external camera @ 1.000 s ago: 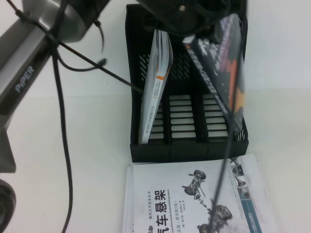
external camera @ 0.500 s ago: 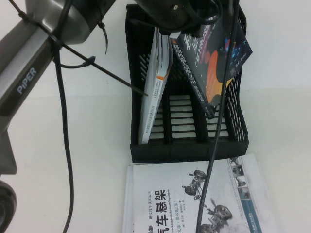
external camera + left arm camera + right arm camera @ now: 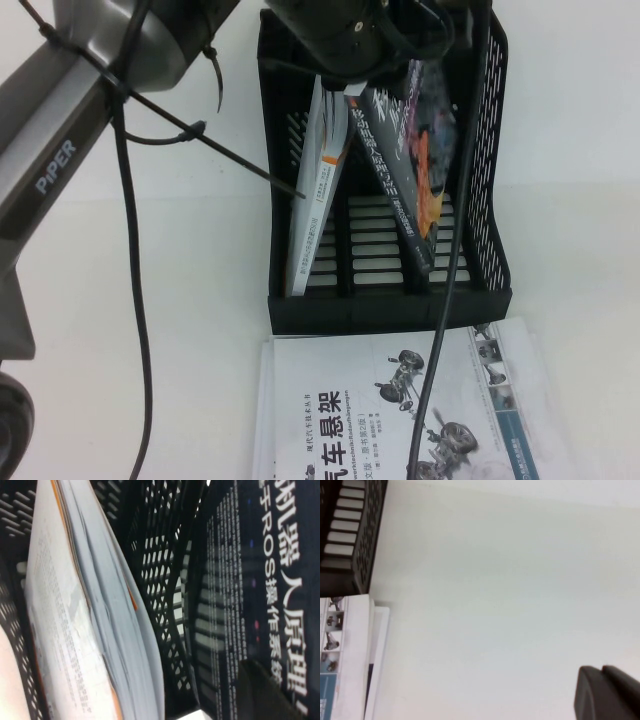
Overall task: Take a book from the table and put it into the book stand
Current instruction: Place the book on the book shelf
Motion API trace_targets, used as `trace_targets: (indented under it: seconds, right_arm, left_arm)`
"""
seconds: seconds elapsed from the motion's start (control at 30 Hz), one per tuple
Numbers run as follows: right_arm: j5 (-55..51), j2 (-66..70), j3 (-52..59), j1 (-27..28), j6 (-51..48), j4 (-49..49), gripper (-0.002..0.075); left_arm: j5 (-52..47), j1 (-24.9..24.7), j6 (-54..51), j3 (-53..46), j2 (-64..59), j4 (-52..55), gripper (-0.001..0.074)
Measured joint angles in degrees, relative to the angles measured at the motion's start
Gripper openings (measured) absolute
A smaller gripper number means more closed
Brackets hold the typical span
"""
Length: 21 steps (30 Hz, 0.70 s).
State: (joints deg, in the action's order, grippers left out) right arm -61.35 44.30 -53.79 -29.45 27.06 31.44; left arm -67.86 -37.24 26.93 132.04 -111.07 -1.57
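White counter (image 3: 180, 330) carries the book stand (image 3: 490, 190). Left claw (image 3: 400, 85), pinching the navy book (image 3: 415, 165), must lower, then release. Right claw (image 3: 607, 695): parked, empty.

The left arm's dark body covered the far top of the book (image 3: 405, 165) and hid the left tool. The white book (image 3: 400, 410) nearest me ran off the near edge. Only a dark corner of the right tool (image 3: 607, 692) showed.
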Motion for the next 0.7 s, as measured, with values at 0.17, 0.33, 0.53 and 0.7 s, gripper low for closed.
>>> trace_targets:
  seconds: [0.17, 0.33, 0.53, 0.7]
  right_arm:
    - [0.2, 0.0, 0.0, 0.0, 0.0, 0.0, 0.0001]
    - [1.2, 0.0, 0.0, 0.0, 0.0, 0.0, 0.0001]
    - [1.7, 0.0, 0.0, 0.0, 0.0, 0.0, 0.0001]
    - [1.8, 0.0, 0.0, 0.0, 0.0, 0.0, 0.0001]
  left_arm:
    - [2.1, 0.0, 1.7, 0.0, -0.1, 0.0, 0.0109]
    - [7.3, 0.0, 2.5, 0.0, -1.1, 0.0, 0.0108]
    - [8.9, 0.0, 5.6, 0.0, -3.7, 2.1, 0.0108]
    - [9.1, 0.0, 8.0, 0.0, -6.1, 3.4, 0.0108]
